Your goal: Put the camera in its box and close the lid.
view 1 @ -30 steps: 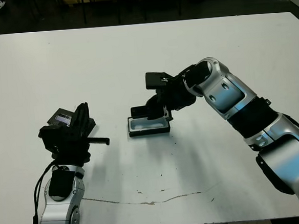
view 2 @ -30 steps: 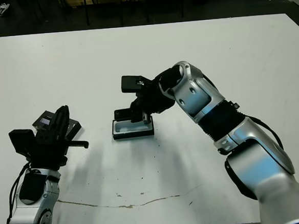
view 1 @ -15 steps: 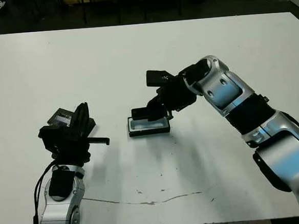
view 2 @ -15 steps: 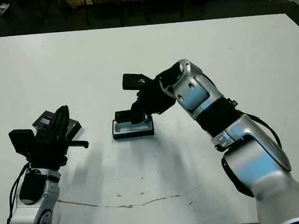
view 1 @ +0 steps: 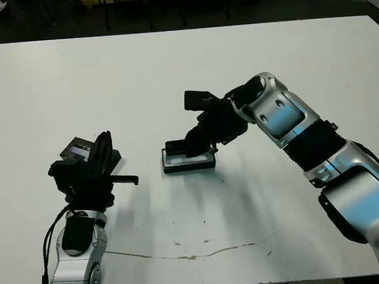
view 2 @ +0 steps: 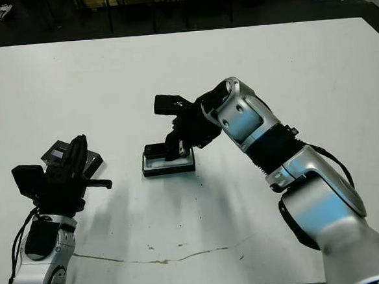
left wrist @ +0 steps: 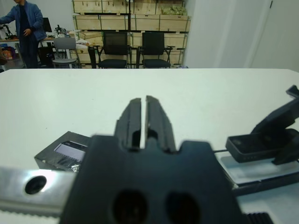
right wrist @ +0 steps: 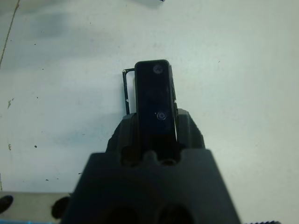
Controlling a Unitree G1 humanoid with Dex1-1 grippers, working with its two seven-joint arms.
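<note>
The right hand [view 1: 191, 146] is clamped on the camera [view 1: 179, 146], gripping it at one end so that the bar juts out past the fingertips and hangs just above the box [view 1: 188, 162], which sits open on the white worktop [view 1: 184, 71]. The deciding relation is alignment: the camera's long axis appears to run along the box's long side, and the bar overlies the white hollow, so the coming move looks like a short descent with little sideways correction. Whether the camera already touches the lining cannot be told. The lid [view 1: 79, 150] lies flat well apart on the robot's left, just beyond the left hand [left wrist: 143, 122], which holds nothing and has its fingers nearly together. The left arm is plainly the nearer one to the lid for the closing step, not yet begun
</note>
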